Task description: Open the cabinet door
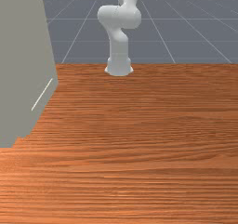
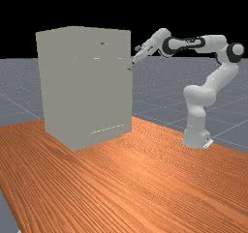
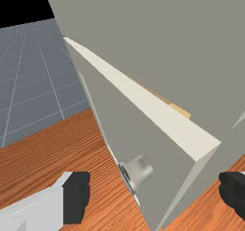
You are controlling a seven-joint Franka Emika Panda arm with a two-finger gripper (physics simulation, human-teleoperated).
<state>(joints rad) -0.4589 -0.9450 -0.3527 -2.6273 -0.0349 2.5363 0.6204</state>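
the jaws stand released, wide apart, near the knob [image 3: 142,171] on the ajar cabinet door [image 3: 162,153].

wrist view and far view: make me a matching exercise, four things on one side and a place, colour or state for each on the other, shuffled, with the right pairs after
Things
1. knob
2. table
3. gripper
4. cabinet door

Places, colours, states
A. open, with its two fingers wide apart
B. ajar, with a pale edge showing
C. fixed to the outer face of the door
D. orange-brown, underneath the cabinet

Right pairs: 1-C; 2-D; 3-A; 4-B
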